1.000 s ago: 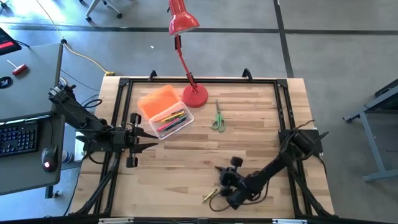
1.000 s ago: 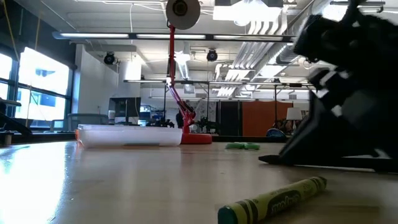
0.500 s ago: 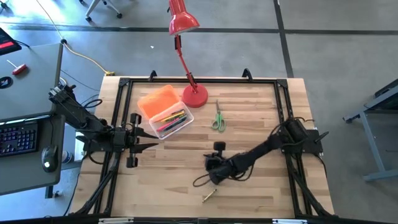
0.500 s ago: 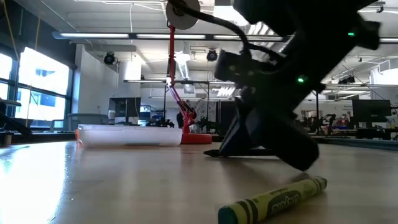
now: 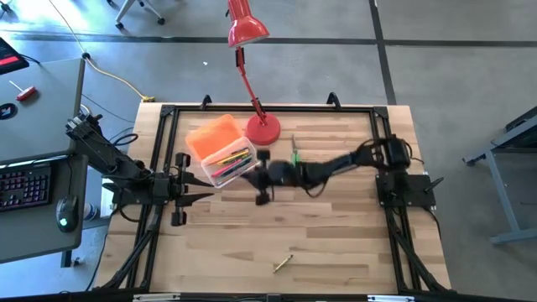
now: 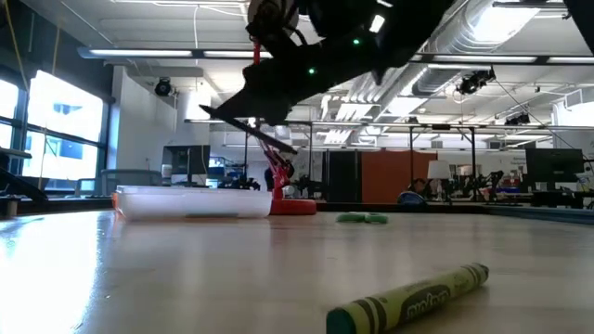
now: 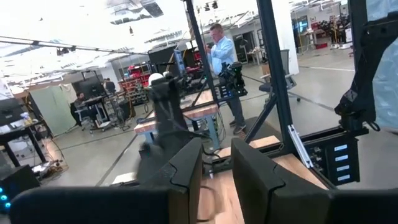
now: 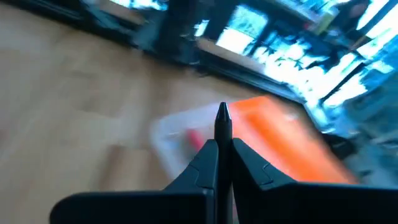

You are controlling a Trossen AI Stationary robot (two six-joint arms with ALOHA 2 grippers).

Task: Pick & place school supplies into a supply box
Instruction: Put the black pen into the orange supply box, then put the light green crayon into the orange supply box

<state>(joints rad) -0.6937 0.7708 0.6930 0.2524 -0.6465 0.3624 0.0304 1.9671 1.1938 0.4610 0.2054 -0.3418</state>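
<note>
The supply box (image 5: 228, 162) is clear, holds several pens, and stands at the far left beside its orange lid (image 5: 212, 134). My right gripper (image 5: 254, 170) hangs in the air just right of the box, shut and empty. Its arm partly covers the green scissors (image 5: 294, 156) lying on the table. A yellow-green crayon (image 5: 281, 264) lies near the front edge, also seen as the crayon (image 6: 408, 297) in the low view. My left gripper (image 5: 201, 189) waits open at the table's left edge. My right gripper holds nothing between its two fingers. The fingers reach in from the table's right, slanting a little downward. The gripper is lifted clear of the table.
The red desk lamp's round base (image 5: 263, 128) stands right behind the box, and its stem leans past the far edge. A black frame (image 5: 268, 107) runs around the tabletop. Bare wood lies in the middle and along the front.
My right gripper has risen from the front edge beside the crayon. It has swung toward the far left and turned, and now stands beside the box. The crayon has stayed where it lay.
</note>
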